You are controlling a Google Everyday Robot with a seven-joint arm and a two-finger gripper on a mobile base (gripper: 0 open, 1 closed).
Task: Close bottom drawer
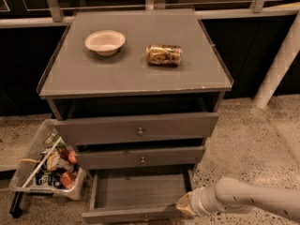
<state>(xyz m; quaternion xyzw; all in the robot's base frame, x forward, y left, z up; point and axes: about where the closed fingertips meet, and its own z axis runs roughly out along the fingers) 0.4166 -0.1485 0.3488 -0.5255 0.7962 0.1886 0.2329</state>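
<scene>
The bottom drawer of the grey cabinet stands pulled out, its flat grey tray bare, and its thin front with a small knob lies at the lower edge of the camera view. My gripper is at the drawer's front right corner, on the end of the white arm that comes in from the right.
The top drawer and middle drawer have round knobs. A white bowl and a lying can are on the cabinet top. A clear bin of clutter sits on the floor at left. A white post stands at right.
</scene>
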